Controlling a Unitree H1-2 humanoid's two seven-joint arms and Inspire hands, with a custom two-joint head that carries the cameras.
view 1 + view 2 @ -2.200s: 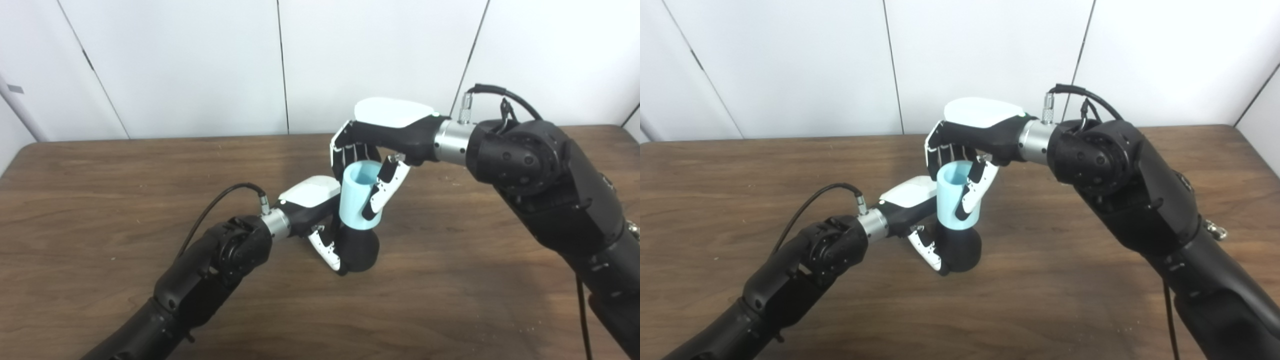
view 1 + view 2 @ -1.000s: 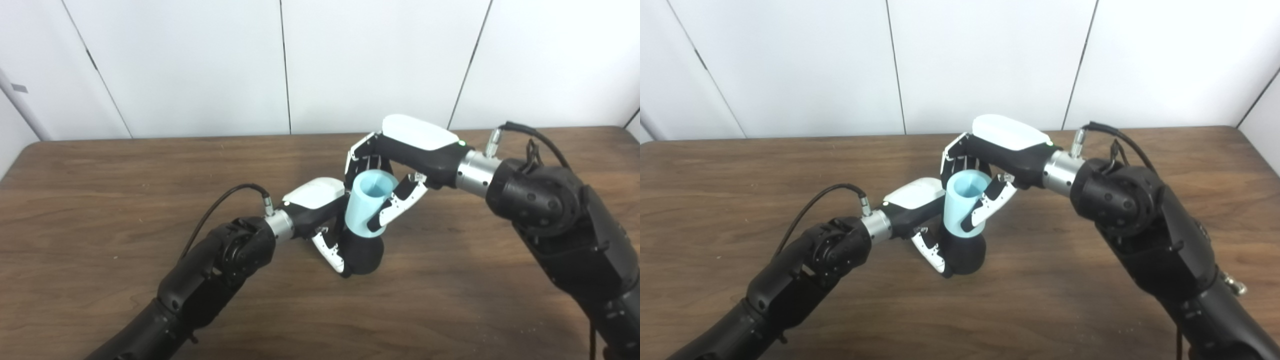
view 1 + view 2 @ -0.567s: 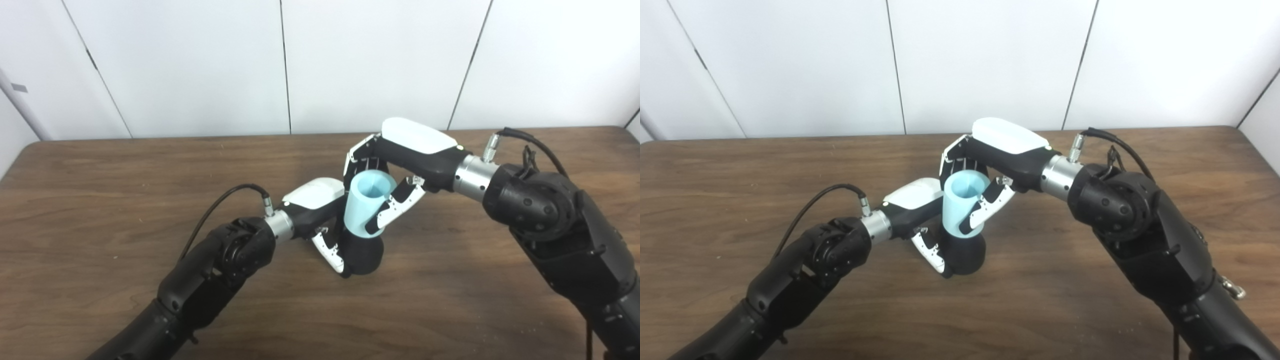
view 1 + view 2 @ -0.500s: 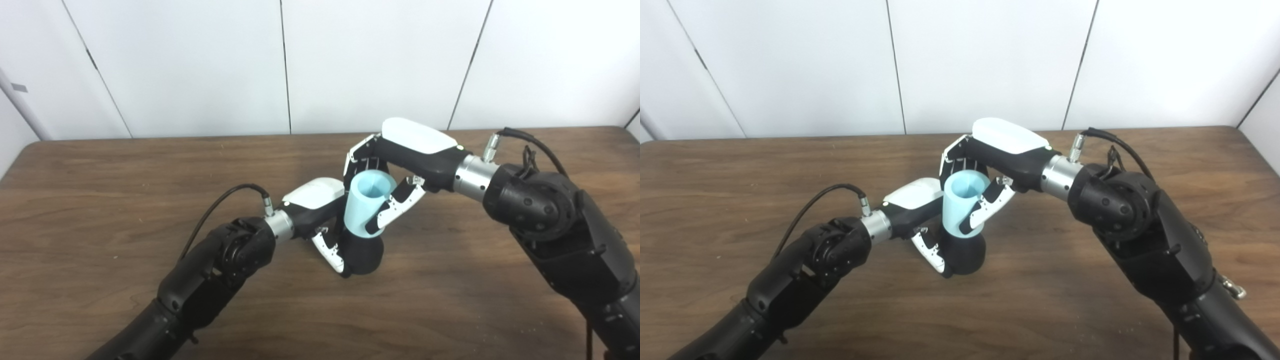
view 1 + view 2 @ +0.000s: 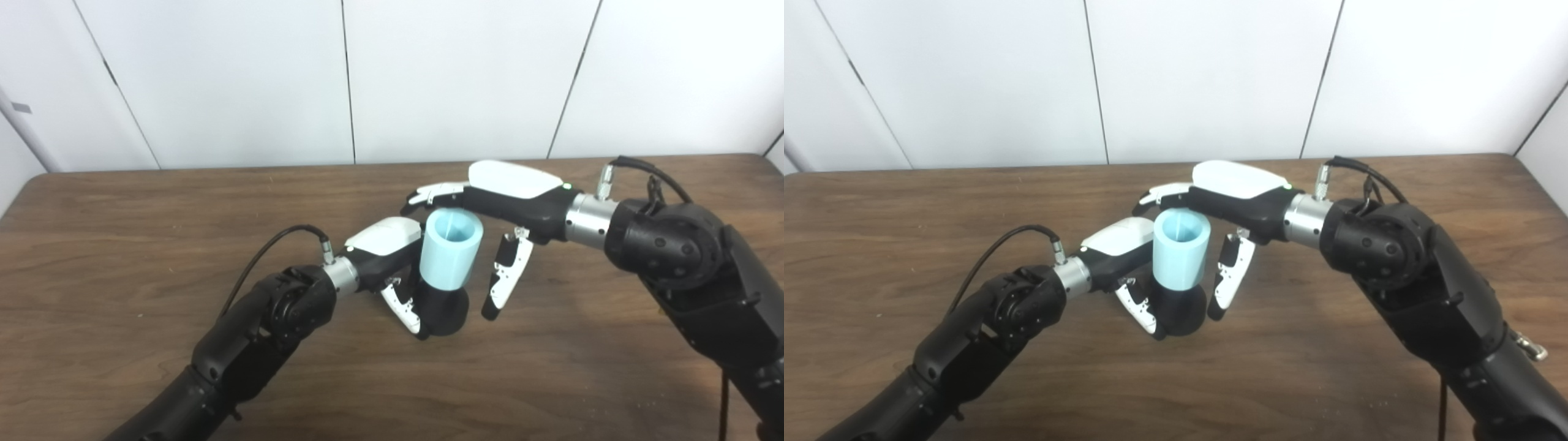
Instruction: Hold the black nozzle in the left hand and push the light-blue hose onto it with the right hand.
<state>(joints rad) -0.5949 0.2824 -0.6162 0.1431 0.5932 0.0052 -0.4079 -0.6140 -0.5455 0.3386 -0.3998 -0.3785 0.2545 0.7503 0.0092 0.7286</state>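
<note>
While the black nozzle (image 5: 442, 306) stands on the desk (image 5: 122, 202) near its middle, it is seen in the left eye view to be gripped by the left hand (image 5: 392, 257), whose fingers are wrapped round its base. The light-blue hose (image 5: 450, 257) is seated upright on top of the nozzle, with its open end turned upward. The right hand (image 5: 496, 233) is spread wide and holds nothing: its fingers (image 5: 432, 195) are stretched flat behind the hose rim, and its thumb (image 5: 503, 283) hangs just beside the hose on the side toward the desk's right edge, apart from it.

From the right eye view the same arrangement is shown. The hose (image 5: 1181, 256) is carried by the nozzle (image 5: 1179, 313) alone, and a clear gap is seen between it and the thumb (image 5: 1228, 278) of the right hand (image 5: 1225, 202). The left hand (image 5: 1127, 260) is closed on the nozzle.

The push is judged to be done, or nearly so, since the hose stands on the nozzle without support. How deeply it is seated cannot be told. What seems left is for the right hand to be drawn clear and the nozzle to be let go.
</note>
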